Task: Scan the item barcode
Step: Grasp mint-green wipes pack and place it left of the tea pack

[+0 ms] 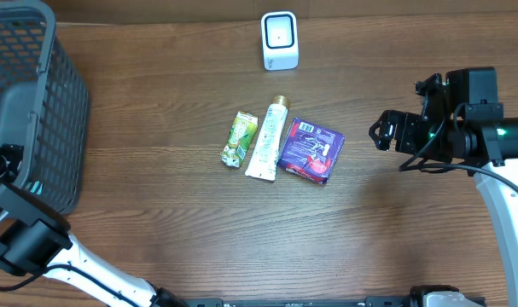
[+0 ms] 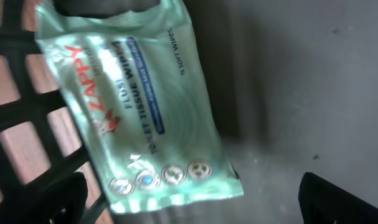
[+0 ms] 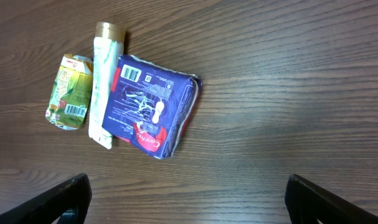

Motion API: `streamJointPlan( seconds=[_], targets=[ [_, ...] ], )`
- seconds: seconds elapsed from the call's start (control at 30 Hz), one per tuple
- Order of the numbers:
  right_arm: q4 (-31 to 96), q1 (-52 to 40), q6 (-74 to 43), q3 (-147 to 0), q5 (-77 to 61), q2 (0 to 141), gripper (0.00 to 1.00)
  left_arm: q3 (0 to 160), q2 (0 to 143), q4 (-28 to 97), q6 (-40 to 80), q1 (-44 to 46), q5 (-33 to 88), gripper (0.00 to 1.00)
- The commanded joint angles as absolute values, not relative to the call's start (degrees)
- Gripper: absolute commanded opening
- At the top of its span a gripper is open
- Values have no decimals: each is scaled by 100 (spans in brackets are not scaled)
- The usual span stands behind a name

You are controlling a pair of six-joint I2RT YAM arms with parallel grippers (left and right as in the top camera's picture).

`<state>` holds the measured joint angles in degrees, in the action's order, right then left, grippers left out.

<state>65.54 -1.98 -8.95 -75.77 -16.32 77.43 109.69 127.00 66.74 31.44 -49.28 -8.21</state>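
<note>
right gripper: jaws wide, holding nothing, only the two fingertips show at the bottom corners of the wrist view, bare table below them

overhead puts it to the right of the item row, apart from it, pointing toward it

nearest item = blue pack, lying flat, slightly skewed, white barcode patch face up near its top left corner

blue pack's left edge touches the white tube, gold cap pointing to the far side of the table

green packet sits just beside the tube on the other side, crumpled, a barcode visible at its lower end

none of the three is in contact with either gripper

scanner: small white box standing at the far table edge, beyond the tube cap, well apart from the items

left gripper: jaws also wide, dark fingertips at the bottom corners of its wrist view, not closed on anything

in front of it a pale green wipes pack lies tilted on the floor of the basket, one side against the mesh wall, printed face up; can't tell if a fingertip touches it

pack's top edge is under something dark, can't tell what

overhead: basket is dark grey mesh at the far left of the table, left arm below it, its gripper not distinguishable there
</note>
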Motion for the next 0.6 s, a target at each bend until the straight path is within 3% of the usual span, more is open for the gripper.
streamJointPlan(
  seconds=[0.0, 0.23, 0.3, 0.33, 0.47, 0.57],
  targets=[
    [6525, -187, -882, -7688, -1656, 7706, 100, 10501, 12763, 6440, 3170, -5024, -967, 100],
    [6525, -185, -882, -7688, -1653, 7706, 100, 9776, 12763, 5854, 3173, -5024, -985, 98],
    [6523, -185, -882, -7688, -1653, 7706, 100, 9664, 12763, 5756, 3173, -5022, -980, 92],
    [6523, -185, -882, -7688, -1653, 7706, 100, 9625, 12763, 5714, 3173, -5022, -978, 81],
    [6519, -185, -882, -7688, -1653, 7706, 100, 9616, 12763, 5673, 3170, -5022, -893, 6],
    [6484, -185, -882, -7688, -1653, 7706, 100, 9690, 12761, 5682, 2930, -5022, -519, 4]
  ],
)
